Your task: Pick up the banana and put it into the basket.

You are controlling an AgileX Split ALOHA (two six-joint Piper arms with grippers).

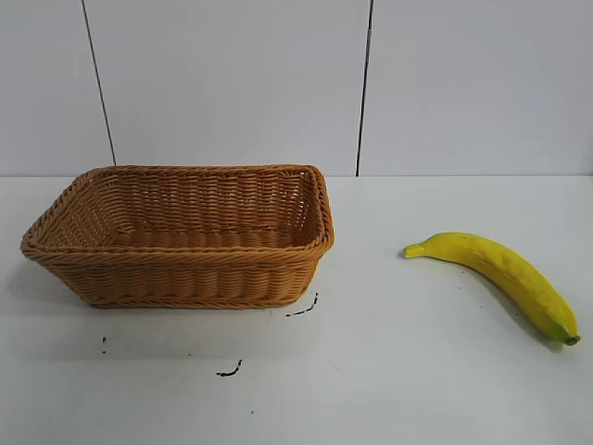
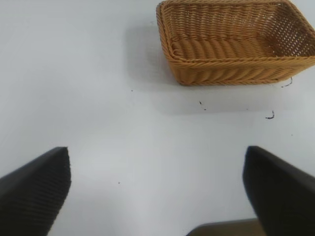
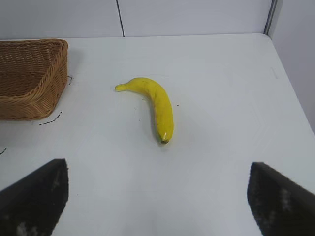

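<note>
A curved yellow banana [image 1: 505,275] with a greenish tip lies on the white table at the right, apart from the tan woven basket [image 1: 185,278] at the left, which holds nothing. Neither arm shows in the exterior view. The right wrist view looks down on the banana [image 3: 156,104] and a corner of the basket [image 3: 30,81]; my right gripper [image 3: 158,189] is open, well short of the banana, with only bare table between its fingers. In the left wrist view my left gripper [image 2: 156,184] is open over bare table, with the basket [image 2: 236,73] farther off.
Small black marks [image 1: 302,309] dot the table just in front of the basket. A white wall with dark vertical seams [image 1: 364,88] stands behind the table. The table's edge [image 3: 290,88] runs beyond the banana in the right wrist view.
</note>
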